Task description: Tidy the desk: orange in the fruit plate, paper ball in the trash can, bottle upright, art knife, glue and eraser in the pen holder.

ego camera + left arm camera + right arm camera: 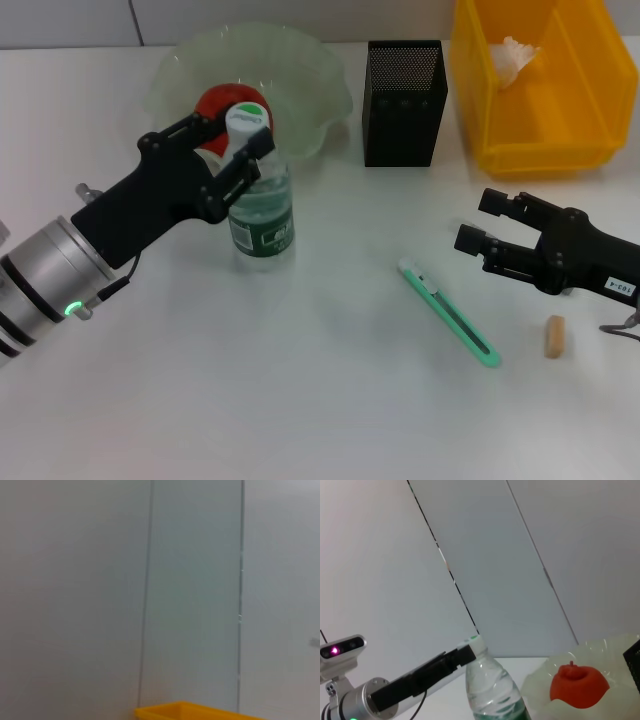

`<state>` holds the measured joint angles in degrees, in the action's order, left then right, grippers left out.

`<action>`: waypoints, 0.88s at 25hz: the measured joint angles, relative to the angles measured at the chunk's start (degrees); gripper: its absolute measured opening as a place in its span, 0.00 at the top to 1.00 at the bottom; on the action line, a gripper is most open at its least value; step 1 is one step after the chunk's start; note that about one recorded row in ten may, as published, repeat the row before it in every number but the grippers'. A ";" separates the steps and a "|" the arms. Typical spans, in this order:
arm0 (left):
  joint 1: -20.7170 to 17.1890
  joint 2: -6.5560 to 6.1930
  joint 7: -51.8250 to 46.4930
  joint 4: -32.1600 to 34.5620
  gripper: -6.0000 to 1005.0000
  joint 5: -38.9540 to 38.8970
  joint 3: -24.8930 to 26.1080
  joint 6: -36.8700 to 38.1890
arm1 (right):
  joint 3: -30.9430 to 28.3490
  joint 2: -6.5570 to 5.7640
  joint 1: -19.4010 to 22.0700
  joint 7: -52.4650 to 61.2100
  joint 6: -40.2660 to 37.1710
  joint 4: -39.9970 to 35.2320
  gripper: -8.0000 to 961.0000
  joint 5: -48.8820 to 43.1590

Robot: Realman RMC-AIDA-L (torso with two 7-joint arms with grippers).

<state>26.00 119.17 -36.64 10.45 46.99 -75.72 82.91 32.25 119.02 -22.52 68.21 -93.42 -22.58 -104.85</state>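
Observation:
The clear bottle (262, 215) (492, 687) stands upright in front of the fruit plate (310, 75) (615, 652). My left gripper (237, 138) is shut on its neck just under the white-green cap. An orange (222, 103) (579, 684) lies in the plate. The paper ball (515, 55) rests in the yellow trash can (530, 120) (190, 711). On the table right of the bottle lies the green art knife (448, 312). Beside it is a small tan piece (554, 336), eraser or glue, I cannot tell which. My right gripper (478, 222) hovers open above the knife's right side.
The black mesh pen holder (404, 100) stands between the plate and the trash can. Its inside is hidden from me.

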 joint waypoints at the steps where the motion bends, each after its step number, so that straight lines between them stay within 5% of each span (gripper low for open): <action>1: -0.01 0.00 -1.08 -0.01 0.55 -0.78 0.15 -0.33 | 0.00 -0.01 0.00 0.00 0.15 0.01 0.13 0.00; 13: -0.27 0.00 -2.21 -0.13 0.49 -1.33 -0.02 0.47 | 0.13 -0.03 -0.22 -0.01 0.13 0.26 0.13 0.00; 15: -0.80 -0.08 -3.28 0.27 0.29 -1.33 0.41 2.74 | 0.10 -0.03 -0.22 -0.01 0.01 0.26 0.13 0.00; 18: -0.80 -0.08 -3.28 0.27 0.19 -1.33 0.41 2.74 | 0.02 -0.03 -0.03 -0.01 -0.37 0.26 0.13 0.00; 19: -6.00 -2.65 -13.45 7.05 0.16 -0.90 2.74 13.56 | 0.01 -0.03 0.15 0.02 -0.95 0.26 0.13 0.00; 22: -6.70 -3.28 -14.48 8.18 0.16 -0.24 2.63 14.79 | -0.03 -0.02 0.31 0.60 -1.91 0.11 0.13 0.00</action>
<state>19.31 115.89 -51.12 18.63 46.74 -73.08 97.70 32.22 119.00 -22.21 68.81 -95.32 -22.47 -104.85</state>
